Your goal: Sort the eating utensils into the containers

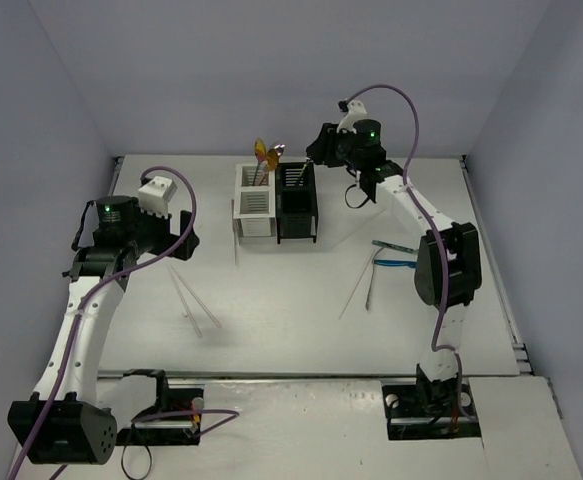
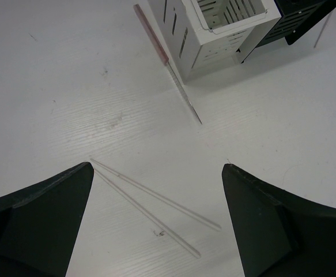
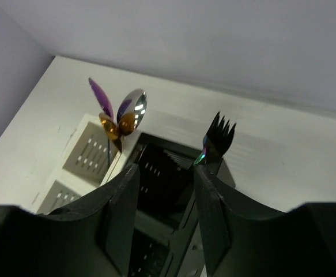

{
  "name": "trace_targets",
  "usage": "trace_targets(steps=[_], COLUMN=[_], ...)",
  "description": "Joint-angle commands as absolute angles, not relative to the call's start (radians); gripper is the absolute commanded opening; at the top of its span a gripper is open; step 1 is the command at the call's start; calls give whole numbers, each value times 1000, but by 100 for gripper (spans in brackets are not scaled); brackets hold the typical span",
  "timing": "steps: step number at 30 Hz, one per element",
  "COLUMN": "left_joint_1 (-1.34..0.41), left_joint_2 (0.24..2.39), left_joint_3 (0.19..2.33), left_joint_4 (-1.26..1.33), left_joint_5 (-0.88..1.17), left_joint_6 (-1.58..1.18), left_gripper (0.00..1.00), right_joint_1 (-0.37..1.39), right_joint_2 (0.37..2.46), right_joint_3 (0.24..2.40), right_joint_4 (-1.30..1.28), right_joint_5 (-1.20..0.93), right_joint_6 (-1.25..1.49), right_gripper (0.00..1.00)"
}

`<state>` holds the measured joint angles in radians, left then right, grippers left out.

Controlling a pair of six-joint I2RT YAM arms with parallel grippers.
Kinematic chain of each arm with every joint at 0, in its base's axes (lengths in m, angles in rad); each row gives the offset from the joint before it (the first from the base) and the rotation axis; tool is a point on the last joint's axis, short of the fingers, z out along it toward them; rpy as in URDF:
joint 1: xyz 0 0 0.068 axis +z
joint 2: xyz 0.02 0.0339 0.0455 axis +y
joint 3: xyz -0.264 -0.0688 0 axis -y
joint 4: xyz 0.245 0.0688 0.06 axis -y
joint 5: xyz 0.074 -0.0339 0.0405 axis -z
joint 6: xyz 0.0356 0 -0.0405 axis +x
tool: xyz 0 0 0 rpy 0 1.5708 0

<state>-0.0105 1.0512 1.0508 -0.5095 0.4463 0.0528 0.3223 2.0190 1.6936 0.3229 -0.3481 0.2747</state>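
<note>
Black caddy [image 3: 168, 151] holds a fork [image 3: 218, 134], tines up, just beside the right gripper [image 3: 165, 176], its jaws narrowly parted and empty, so a crooked lift could snag it, while the left gripper [image 2: 156, 170] hangs wide over two clear sticks [image 2: 156, 210], thin enough to slip.

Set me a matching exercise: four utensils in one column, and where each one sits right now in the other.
1 spoons
2 dark fork
3 clear sticks
4 pink-handled utensil

A flat on the table beside the white caddy
B standing in the black caddy
C flat on the table ahead of the left tool
D standing in the white caddy

Pairs: 1-D, 2-B, 3-C, 4-A
</note>
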Motion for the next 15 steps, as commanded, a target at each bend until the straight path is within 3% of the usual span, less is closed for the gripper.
trace_targets(steps=[1,10,15], left_joint_1=[-6,-6,-6], left_joint_2=[1039,1018,992], left_joint_3=[1080,1054,1028], left_joint_4=[-438,-400,-396], left_joint_5=[438,415,404], left_joint_6=[65,64,87], left_gripper=[93,93,93], right_joint_1=[328,281,278], right_joint_2=[1801,1426,1369], right_joint_3=[1737,1261,1201], right_joint_4=[188,-142,-312], right_joint_5=[-343,-215,-136], right_joint_6=[224,80,152], right_gripper=[37,34,29])
